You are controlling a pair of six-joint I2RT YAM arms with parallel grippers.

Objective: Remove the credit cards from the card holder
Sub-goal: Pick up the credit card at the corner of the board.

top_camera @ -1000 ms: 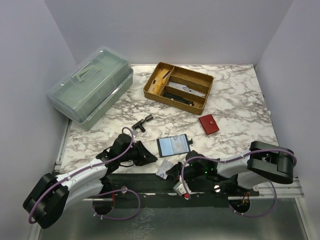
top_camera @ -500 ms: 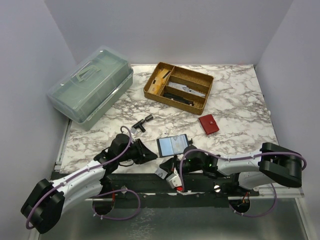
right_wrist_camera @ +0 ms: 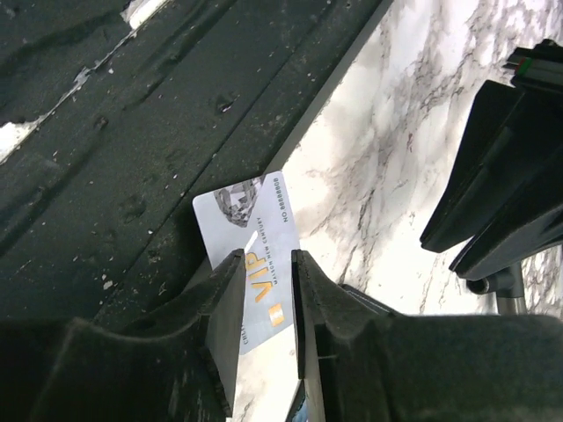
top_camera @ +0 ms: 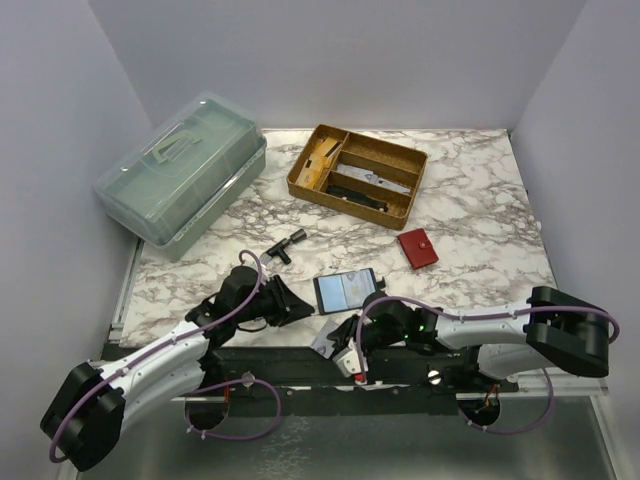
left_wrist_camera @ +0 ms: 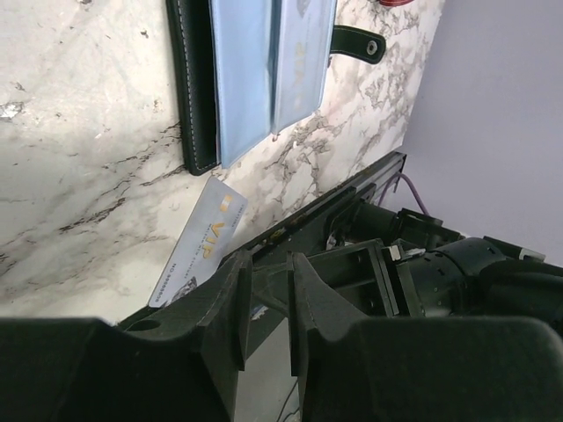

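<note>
A pale credit card (top_camera: 328, 342) marked VIP lies flat, face up, at the near edge of the counter (top_camera: 470, 215), lower centre of the top view, one end overhanging the dark rail. In the left wrist view its long axis runs from lower left to upper right. Just above it lies the open black card holder (top_camera: 347, 291), with two pale blue-grey cards (left_wrist_camera: 242, 79) inside, their long axes roughly along the holder's length.

The right end effector (right_wrist_camera: 266, 255) hangs over the VIP card, fingers narrowly parted and gripping nothing; the card's face shows through the gap. The left end effector (left_wrist_camera: 271, 272), lower left of the holder, is also slightly open and empty.

A second ago the right end effector sat lower and further right, off the card; it has moved up and left, and its elbow has swung toward the right edge.
</note>
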